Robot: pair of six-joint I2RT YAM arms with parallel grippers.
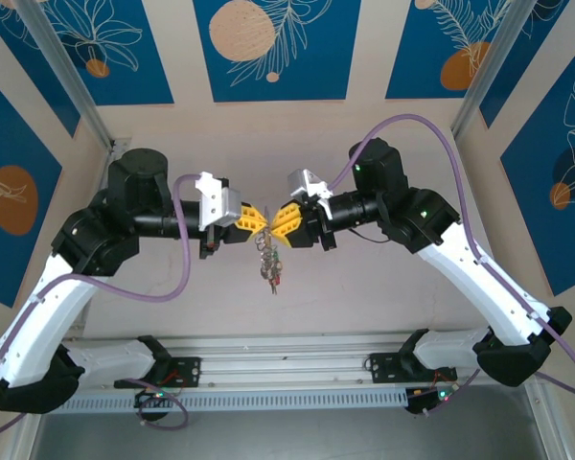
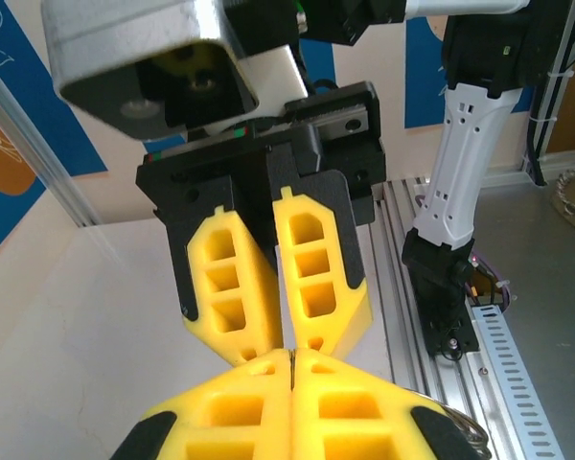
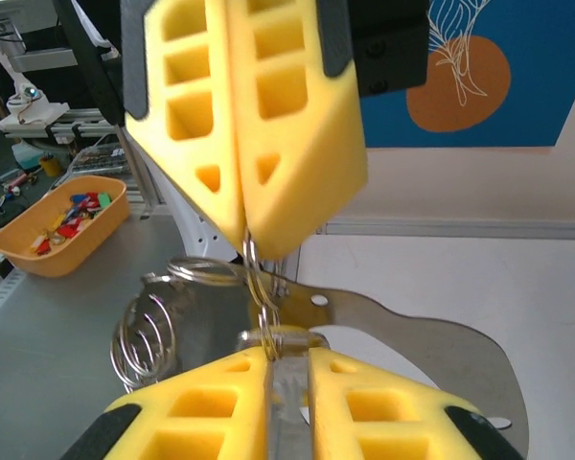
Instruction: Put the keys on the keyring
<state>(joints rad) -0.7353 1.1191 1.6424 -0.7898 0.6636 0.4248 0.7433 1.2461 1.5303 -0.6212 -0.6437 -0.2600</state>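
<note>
Both arms fold inward at the elbow with forearms level, so that the left gripper [image 1: 256,218] and the right gripper [image 1: 281,221] meet tip to tip above the table [image 1: 364,297], wrists turned so each pair of yellow fingers stands edge-on to the other. The left gripper's fingers are pressed fully together, pinching the thin wire of the keyring [image 3: 254,273] right at their tips. The right gripper's fingers stand a sliver apart with nothing clamped between them. The wire loop spans the short gap between the two sets of fingertips, its long axis running from one gripper to the other, and the bunch of keys hangs straight down from that meeting point, long axis vertical.
</note>
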